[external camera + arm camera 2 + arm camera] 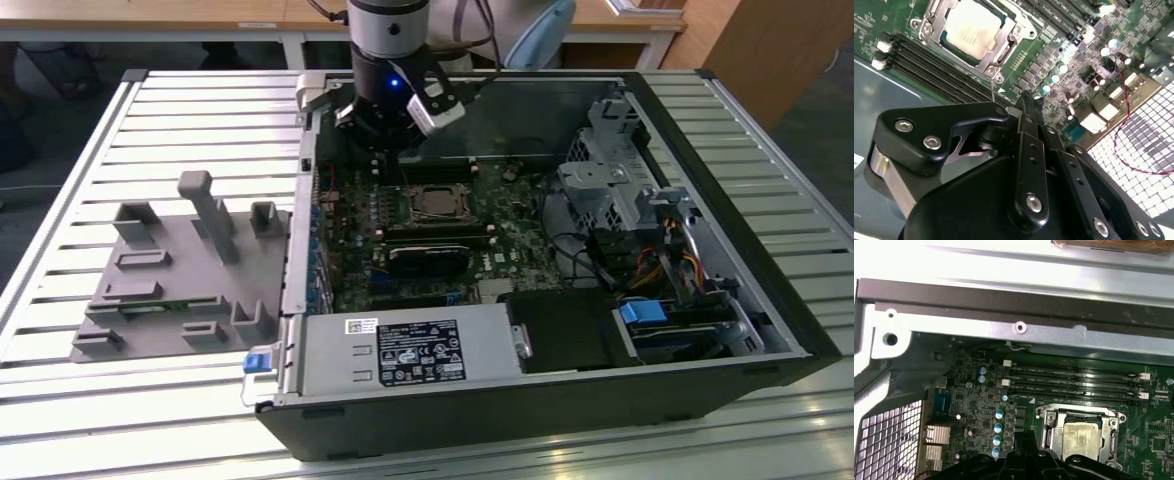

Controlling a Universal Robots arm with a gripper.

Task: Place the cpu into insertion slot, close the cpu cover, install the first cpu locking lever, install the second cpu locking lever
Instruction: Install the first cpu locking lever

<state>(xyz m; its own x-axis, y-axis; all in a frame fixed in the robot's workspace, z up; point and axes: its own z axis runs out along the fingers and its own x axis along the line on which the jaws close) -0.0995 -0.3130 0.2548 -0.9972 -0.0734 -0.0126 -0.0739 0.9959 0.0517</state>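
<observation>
1. At the exterior view's left, a grey fixture [180,275] stands on the slatted table [80,150] outside the open computer case [747,300]. No chip is visible on it.
2. The gripper [387,150] hangs inside the case, above the green board [514,185] and near the socket. Its jaws are closed, and nothing is visibly held.
3. The cpu [971,27] lies flat in the insertion slot [956,50], so placing looks done.
4. The cpu cover [1006,45] appears to be down, framing the chip's edges through its window. I judge that step done or nearly so.
5. A thin silvery rod [992,90] runs from the socket's corner toward the gripper. It may be a locking lever that is not yet latched, but I cannot confirm this, so both lever steps seem left.
6. In the first wrist view, the gripper's black body cuts off the socket's near edge.
7. At the exterior view's right sits the metal drive cage [614,190], well apart from the work.
</observation>
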